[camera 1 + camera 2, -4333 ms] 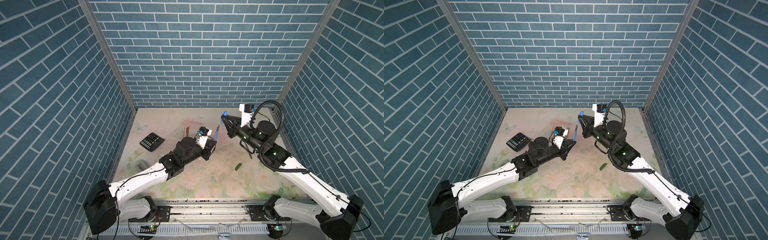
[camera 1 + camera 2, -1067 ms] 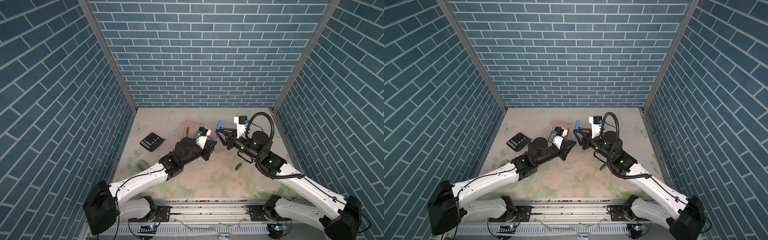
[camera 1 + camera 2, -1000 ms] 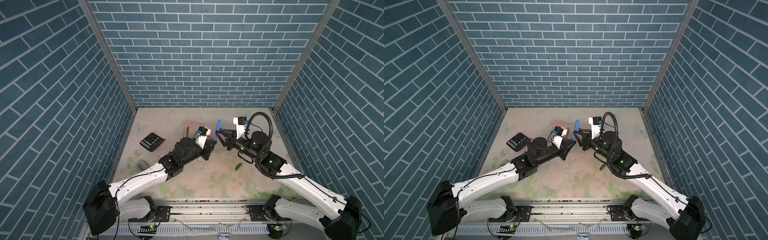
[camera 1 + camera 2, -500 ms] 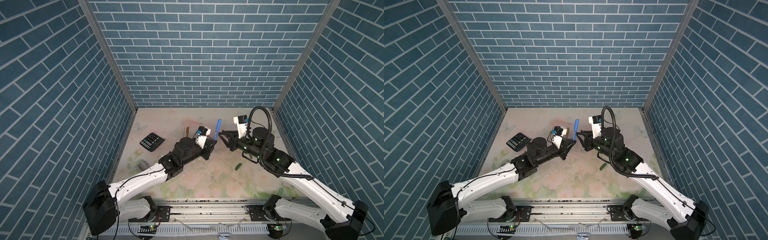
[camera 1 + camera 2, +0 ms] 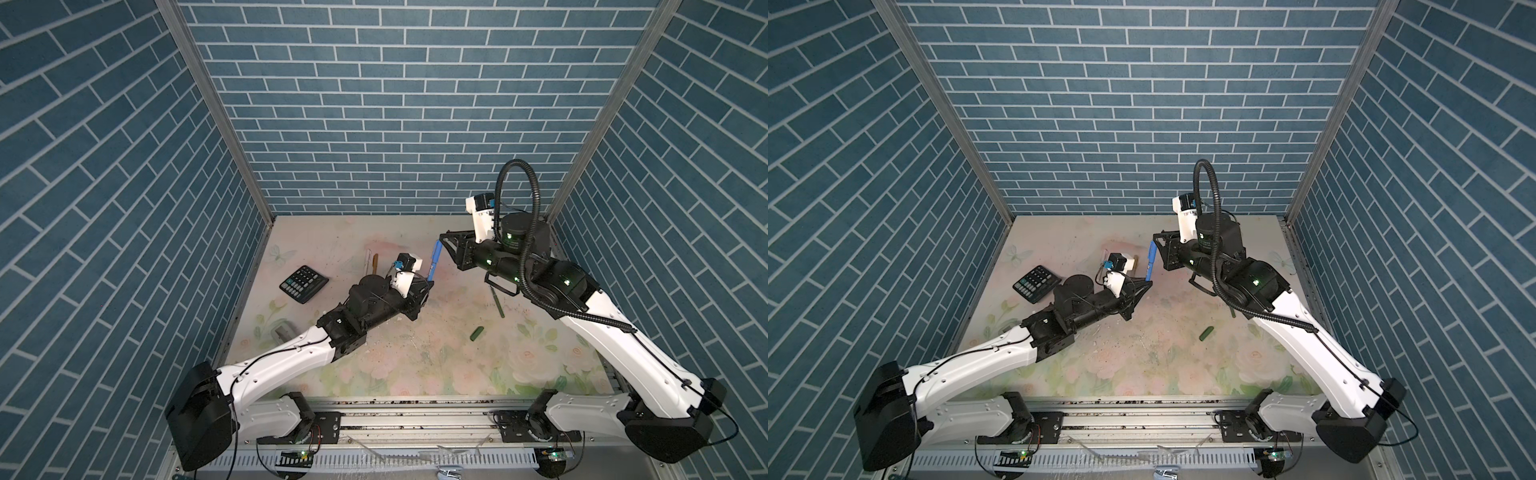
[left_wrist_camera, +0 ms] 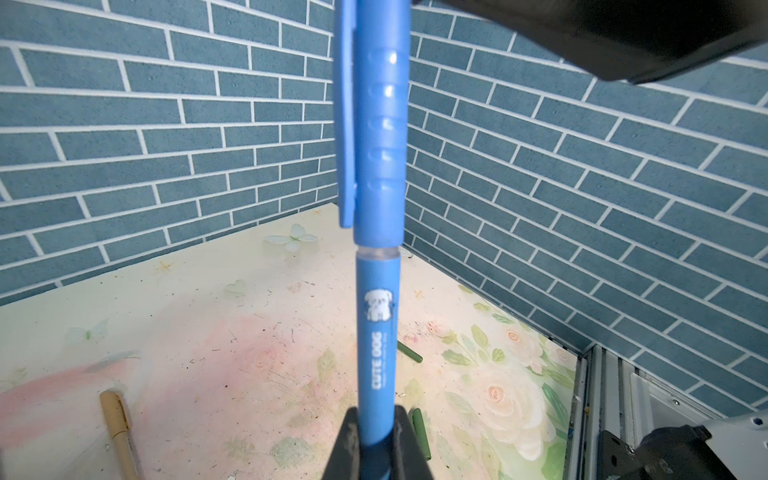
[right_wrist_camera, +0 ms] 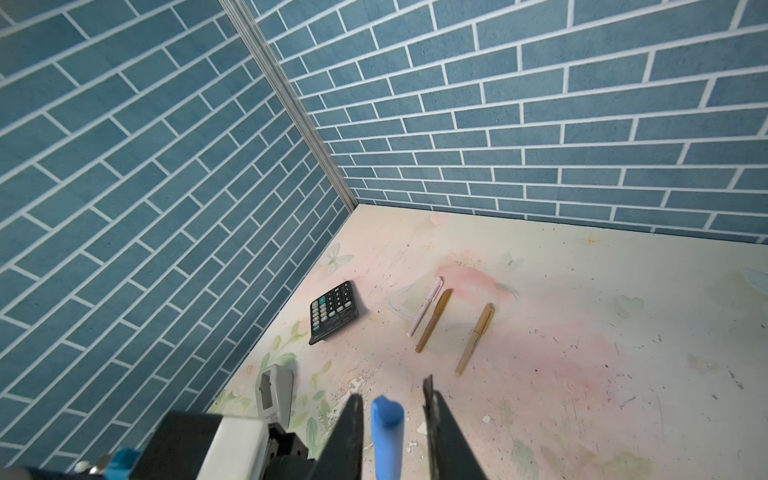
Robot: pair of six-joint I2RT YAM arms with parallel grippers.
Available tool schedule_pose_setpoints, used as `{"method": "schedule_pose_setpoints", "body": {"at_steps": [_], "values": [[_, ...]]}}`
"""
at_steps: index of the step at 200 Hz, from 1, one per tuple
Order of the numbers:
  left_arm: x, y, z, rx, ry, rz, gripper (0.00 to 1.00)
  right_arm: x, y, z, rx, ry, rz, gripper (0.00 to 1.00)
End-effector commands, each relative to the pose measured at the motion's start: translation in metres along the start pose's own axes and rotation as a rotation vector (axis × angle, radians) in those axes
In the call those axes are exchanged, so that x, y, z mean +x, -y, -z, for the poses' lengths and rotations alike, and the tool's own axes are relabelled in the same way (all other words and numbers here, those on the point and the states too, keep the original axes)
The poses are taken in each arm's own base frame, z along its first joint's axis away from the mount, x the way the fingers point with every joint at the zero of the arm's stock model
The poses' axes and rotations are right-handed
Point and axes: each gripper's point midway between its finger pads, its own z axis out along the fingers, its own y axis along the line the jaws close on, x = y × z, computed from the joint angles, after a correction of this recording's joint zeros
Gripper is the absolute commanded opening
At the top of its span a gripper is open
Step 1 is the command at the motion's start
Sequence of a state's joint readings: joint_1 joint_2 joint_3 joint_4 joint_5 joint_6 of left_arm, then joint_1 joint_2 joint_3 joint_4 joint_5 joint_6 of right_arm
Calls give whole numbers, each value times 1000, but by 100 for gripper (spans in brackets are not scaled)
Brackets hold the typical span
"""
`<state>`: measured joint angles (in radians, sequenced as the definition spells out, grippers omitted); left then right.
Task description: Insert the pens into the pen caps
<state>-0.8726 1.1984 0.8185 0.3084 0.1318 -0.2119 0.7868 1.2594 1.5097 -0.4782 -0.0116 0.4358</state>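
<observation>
My left gripper (image 6: 376, 440) is shut on the lower end of the blue pen (image 6: 376, 340), which stands upright. The blue pen cap (image 6: 380, 124) sits on the pen's top end. In both top views the capped pen (image 5: 433, 266) (image 5: 1149, 266) rises from the left gripper (image 5: 426, 286) (image 5: 1144, 286). My right gripper (image 7: 390, 399) is open, its jaws on either side of the cap's tip (image 7: 386, 432) with a gap on each side. A dark green pen (image 5: 496, 301) and a green cap (image 5: 476, 332) lie on the table under the right arm.
A pink pen (image 7: 424, 305) and two gold pens (image 7: 434, 320) (image 7: 473, 338) lie capped at the back left. A black calculator (image 5: 303, 284) and a grey block (image 5: 284, 332) are near the left wall. Brick walls close three sides.
The blue cap, earlier held apart from the pen by my right gripper, now sits on the pen. Over the last second the right arm has raised its elbow; the left arm stays still.
</observation>
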Motion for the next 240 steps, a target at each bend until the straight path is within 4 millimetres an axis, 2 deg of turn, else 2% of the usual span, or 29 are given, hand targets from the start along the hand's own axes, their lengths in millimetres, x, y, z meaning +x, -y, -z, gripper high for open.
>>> {"method": "schedule_pose_setpoints", "body": {"at_steps": [1, 29, 70, 127, 143, 189, 240], "values": [[-15, 3, 5, 7, 38, -16, 0, 1, 0, 1, 20, -36, 40, 28], [-16, 3, 5, 7, 40, -15, 0, 2, 1, -4, 25, -39, 35, 27], [-18, 3, 6, 6, 44, -14, 0, 9, -2, -7, -2, -66, 14, 15], [-30, 3, 13, -6, 79, -24, 0, 38, 2, -16, -25, -114, -32, 8], [-48, 4, 20, -14, 130, -27, 0, 45, 3, -17, -27, -121, -35, 8], [-114, 14, 42, -27, 264, -39, 0, 60, 2, -16, -63, -134, -40, 8], [-165, 23, 52, -29, 356, -72, 0, 91, 7, -18, -76, -185, -57, 7]]}}
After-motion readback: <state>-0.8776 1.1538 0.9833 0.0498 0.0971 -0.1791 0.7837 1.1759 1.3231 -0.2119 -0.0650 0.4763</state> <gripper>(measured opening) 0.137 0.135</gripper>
